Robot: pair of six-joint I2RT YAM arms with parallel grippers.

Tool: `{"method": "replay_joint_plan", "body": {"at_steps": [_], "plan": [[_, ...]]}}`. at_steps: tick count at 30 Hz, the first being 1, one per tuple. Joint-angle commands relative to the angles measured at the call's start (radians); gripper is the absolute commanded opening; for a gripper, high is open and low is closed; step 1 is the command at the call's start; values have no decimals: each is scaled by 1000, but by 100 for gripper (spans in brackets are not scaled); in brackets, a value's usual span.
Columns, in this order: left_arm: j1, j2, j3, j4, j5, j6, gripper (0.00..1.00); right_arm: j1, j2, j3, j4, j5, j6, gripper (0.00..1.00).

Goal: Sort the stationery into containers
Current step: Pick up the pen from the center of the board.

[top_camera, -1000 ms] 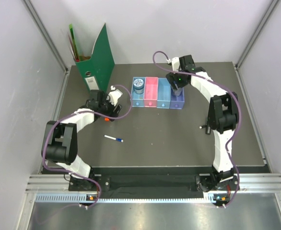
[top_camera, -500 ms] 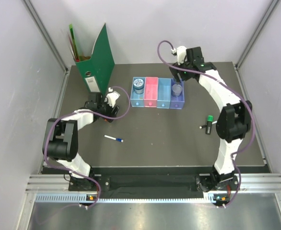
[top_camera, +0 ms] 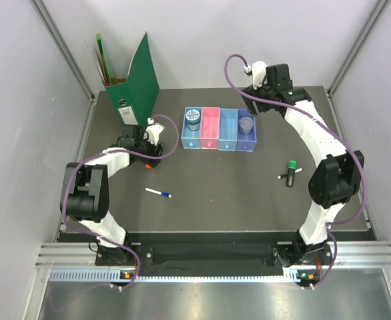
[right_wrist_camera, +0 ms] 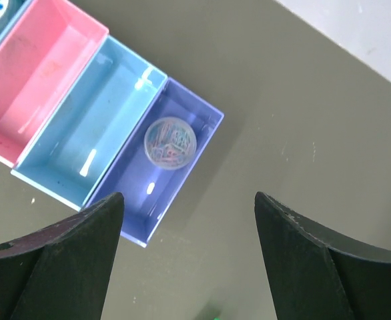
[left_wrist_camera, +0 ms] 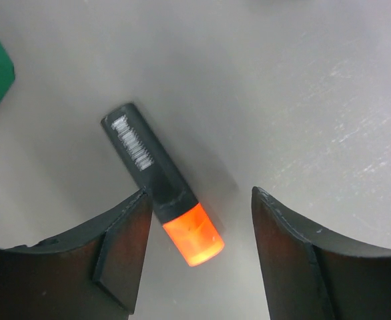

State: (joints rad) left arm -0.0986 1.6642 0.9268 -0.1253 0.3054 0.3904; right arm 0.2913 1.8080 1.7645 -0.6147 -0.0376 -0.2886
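The bench (left_wrist_camera: 315, 80) is a matt grey sheet, smooth but finely scratched. The highlighter (left_wrist_camera: 161, 181) has a satin black plastic barrel with a silvery printed patch, and its orange end is translucent. The left claw (left_wrist_camera: 199, 200) and right claw (right_wrist_camera: 189, 200) have matt black plastic fingers (right_wrist_camera: 55, 260). The pink tray (right_wrist_camera: 22, 87), light blue tray (right_wrist_camera: 95, 127) and purple tray (right_wrist_camera: 142, 200) are glossy translucent plastic that catches bright glints. The disc (right_wrist_camera: 170, 143) is clear, shiny plastic. The green folder (top_camera: 142, 77) looks smooth with a slight sheen. The rail (top_camera: 215, 257) is ribbed bare metal.
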Motion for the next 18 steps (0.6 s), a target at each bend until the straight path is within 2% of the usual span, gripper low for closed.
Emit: {"method": "replay_joint_plan", "body": {"at_steps": [1, 7, 13, 16, 18], "plan": [[4, -49, 14, -25, -51, -28, 65, -7, -72, -5, 3, 12, -12, 79], [3, -46, 27, -53, -109, -33, 65, -20, -85, -16, 1, 10, -12, 79], [0, 35, 93, -122, -129, -35, 61, -32, -108, -37, 0, 10, -4, 79], [-1, 77, 118, -132, -155, -44, 56, -40, -131, -62, -3, 13, -3, 79], [-9, 109, 141, -149, -184, -45, 49, -46, -154, -92, 0, 19, -1, 79]]}}
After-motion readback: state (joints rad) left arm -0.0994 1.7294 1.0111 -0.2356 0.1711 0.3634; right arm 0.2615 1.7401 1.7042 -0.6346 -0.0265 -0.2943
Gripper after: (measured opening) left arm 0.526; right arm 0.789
